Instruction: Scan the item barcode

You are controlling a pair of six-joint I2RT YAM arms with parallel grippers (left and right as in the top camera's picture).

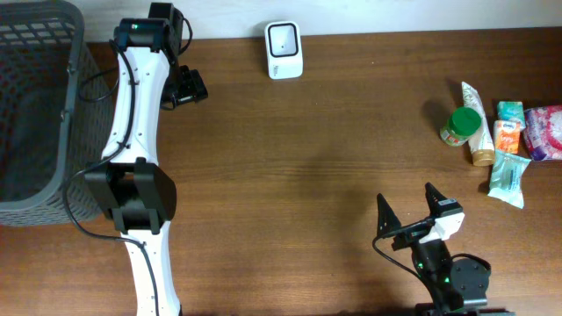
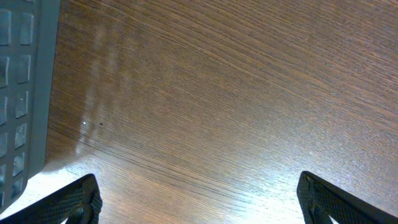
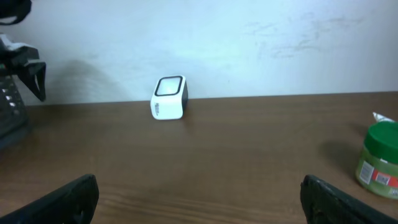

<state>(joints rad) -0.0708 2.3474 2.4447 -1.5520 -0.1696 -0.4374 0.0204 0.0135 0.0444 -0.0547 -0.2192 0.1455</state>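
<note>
The white barcode scanner [image 1: 284,50] stands at the back edge of the table; the right wrist view shows it against the wall [image 3: 169,98]. The items lie in a cluster at the right: a green-lidded jar [image 1: 463,125] [image 3: 379,158], a cream tube [image 1: 479,132], small packets [image 1: 507,136], a pink pack [image 1: 546,132] and a teal packet [image 1: 509,175]. My left gripper [image 1: 187,86] [image 2: 199,199] hovers open over bare wood near the basket, holding nothing. Well above the table at the front, my right gripper [image 1: 408,204] [image 3: 199,199] is open and empty, facing the scanner.
A grey mesh basket [image 1: 35,114] [image 2: 25,81] fills the left edge of the table. The left arm [image 1: 132,175] stretches from the front edge toward the back beside it. Brown wooden tabletop [image 1: 334,158] lies between scanner, items and grippers.
</note>
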